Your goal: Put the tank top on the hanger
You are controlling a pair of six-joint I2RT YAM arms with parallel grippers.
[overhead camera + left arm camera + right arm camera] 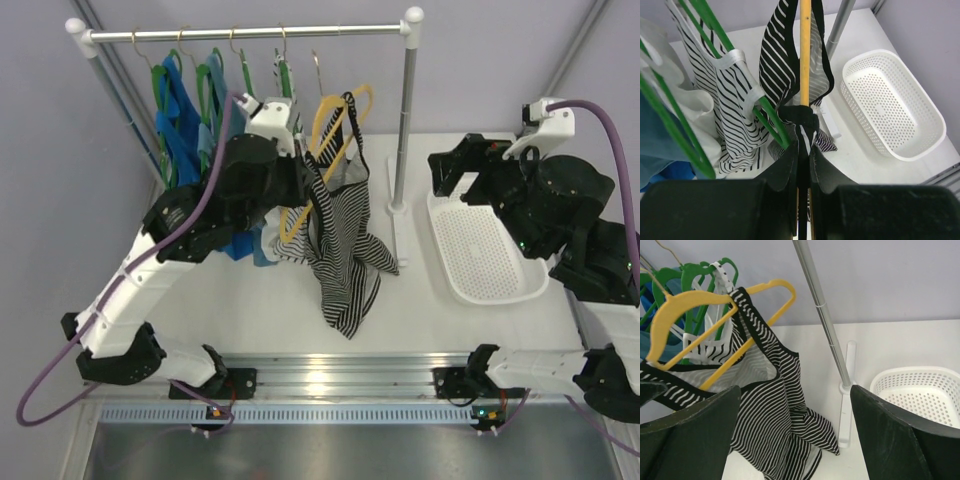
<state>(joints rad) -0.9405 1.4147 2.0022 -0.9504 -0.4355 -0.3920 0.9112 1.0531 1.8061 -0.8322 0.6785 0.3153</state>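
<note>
The yellow-orange hanger point(333, 118) is held tilted in front of the rack, and its metal hook sits just below the rail. The dark striped tank top point(343, 240) hangs from it with one black strap over a hanger arm, and its hem lies crumpled on the table. My left gripper point(300, 186) is shut on the hanger's bar point(805, 50) together with a fold of the tank top's black edging point(800, 117). My right gripper point(452, 172) is open and empty, to the right of the rack post. In its view the tank top point(765, 405) and the hanger point(690, 299) hang ahead.
The rack rail point(250, 33) carries green hangers point(212, 75) with blue tops point(180, 120) and a paler striped top point(730, 100). The rack post point(405, 120) and its foot stand between the arms. A white perforated basket point(485, 250) lies at the right.
</note>
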